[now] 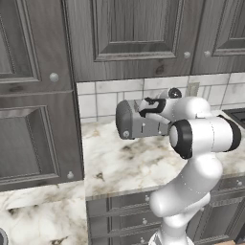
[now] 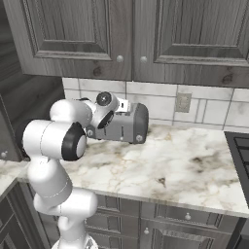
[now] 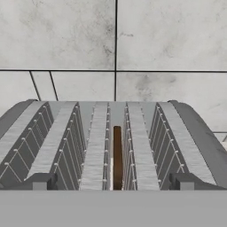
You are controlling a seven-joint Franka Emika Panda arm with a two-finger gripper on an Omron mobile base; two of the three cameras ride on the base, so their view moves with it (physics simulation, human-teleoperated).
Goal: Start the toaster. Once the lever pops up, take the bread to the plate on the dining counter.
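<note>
Presently, toaster: boxy grey metal body with rounded dark ends, standing on the marble worktop against the tiled wall, centre of the left base view and left of centre in the right base view. A small round knob shows low on its near end in both base views. In the hand view its slotted top spans the lower half of the frame, wire guides running down into each slot.

Bread: thin brown slice seen edge-on, upright in the middle slot, at the centre of the lower half of the hand view.

Claw: hovering over the toaster's top, its two dark finger tips at lower left and lower right of the hand view, spread wide, one to either side of the bread's slot, gripping nothing. In the left base view the hand lies over the toaster's upper right.

Cabinets: dark grey panelled doors with round knobs, across the top of both base views.

Drawers: grey fronts below the worktop edge.

Cooktop: dark surface at the right edge of the right base view.
</note>
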